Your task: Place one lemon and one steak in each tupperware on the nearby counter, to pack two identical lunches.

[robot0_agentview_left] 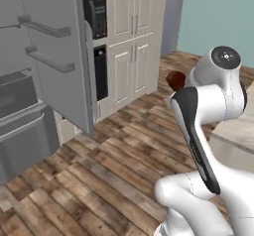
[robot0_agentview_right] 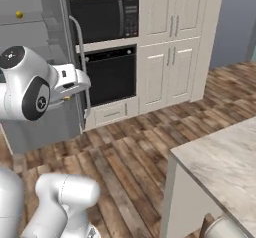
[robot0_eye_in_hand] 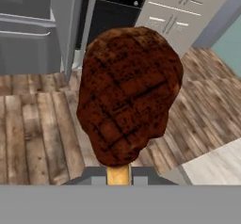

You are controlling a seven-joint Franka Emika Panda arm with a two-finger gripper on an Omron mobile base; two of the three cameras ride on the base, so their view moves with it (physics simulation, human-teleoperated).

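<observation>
Your tool is pinching the steak by its pale bone, holding it in the air above the wood-plank floor. The steak is a flat, rounded, dark brown-red slab with crosshatched sear marks. The veined marble desk stands apart, its near corner squared.

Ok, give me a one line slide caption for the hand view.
Tool shut on a dark grilled steak, held above the wooden floor facing the oven.
</observation>
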